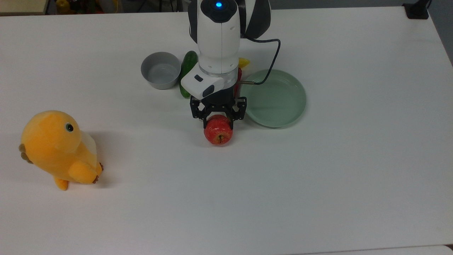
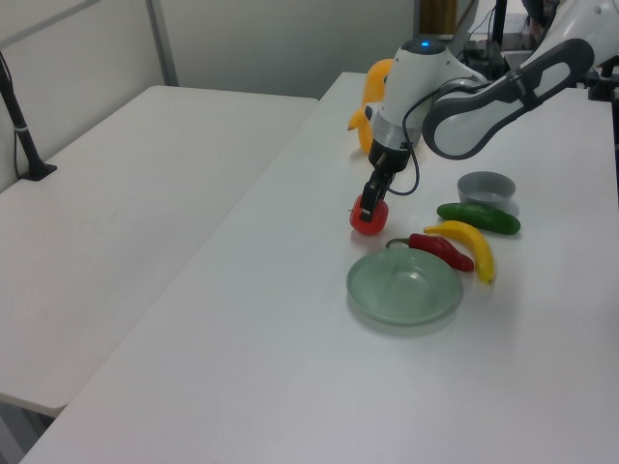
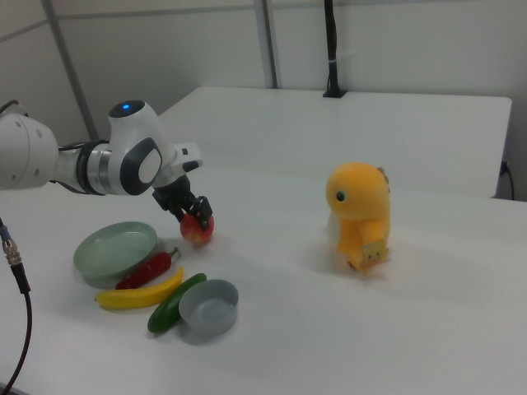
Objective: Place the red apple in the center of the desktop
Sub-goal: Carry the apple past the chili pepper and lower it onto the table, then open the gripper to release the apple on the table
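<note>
The arm is reaching steeply down, its pincer [image 1: 218,119] pinching the red apple [image 1: 218,130] from above, beside the green plate [image 1: 274,97], against the counter [image 1: 247,194].

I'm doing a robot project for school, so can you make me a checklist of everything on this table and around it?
Surface: white desktop, plain and dry-looking.
Job's things: red apple near the middle of the desktop, stem dimple facing the top view's camera.
Clutter: pale-green plate, grey bowl, cucumber, red chili, banana, orange plush toy.
End effector: closed on the apple from above; whether the apple touches the desktop cannot be told.
Cables: black cable running from the arm's wrist, over the plate's rim.
Surroundings: second white table alongside; black post clamped to it.
</note>
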{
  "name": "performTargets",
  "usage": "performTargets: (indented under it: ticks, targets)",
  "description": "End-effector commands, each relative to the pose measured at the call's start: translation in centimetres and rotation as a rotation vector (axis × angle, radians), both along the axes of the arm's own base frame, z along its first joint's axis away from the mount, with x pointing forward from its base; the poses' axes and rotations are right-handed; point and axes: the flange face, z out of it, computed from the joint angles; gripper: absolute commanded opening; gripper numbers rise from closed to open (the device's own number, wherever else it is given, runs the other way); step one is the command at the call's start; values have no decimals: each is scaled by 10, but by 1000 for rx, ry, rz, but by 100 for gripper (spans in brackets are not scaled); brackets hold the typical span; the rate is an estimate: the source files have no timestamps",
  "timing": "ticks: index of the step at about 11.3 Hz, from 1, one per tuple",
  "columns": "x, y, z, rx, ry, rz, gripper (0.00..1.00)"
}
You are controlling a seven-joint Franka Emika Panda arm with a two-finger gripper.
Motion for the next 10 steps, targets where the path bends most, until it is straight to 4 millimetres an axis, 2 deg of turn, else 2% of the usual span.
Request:
performTargets:
  ticks: [1, 2, 3, 8, 9, 10]
  targets:
    - [-1, -2, 1, -17, 16, 22, 49]
    - [-2, -2, -1, -26, 31, 41, 81]
    - [-3, -2, -3, -35, 44, 60, 100]
    - [-4, -4, 5, -41, 52, 73, 100]
    - [-4, -4, 11, -41, 53, 73, 100]
    - [-7, -6, 27, -39, 48, 71, 100]
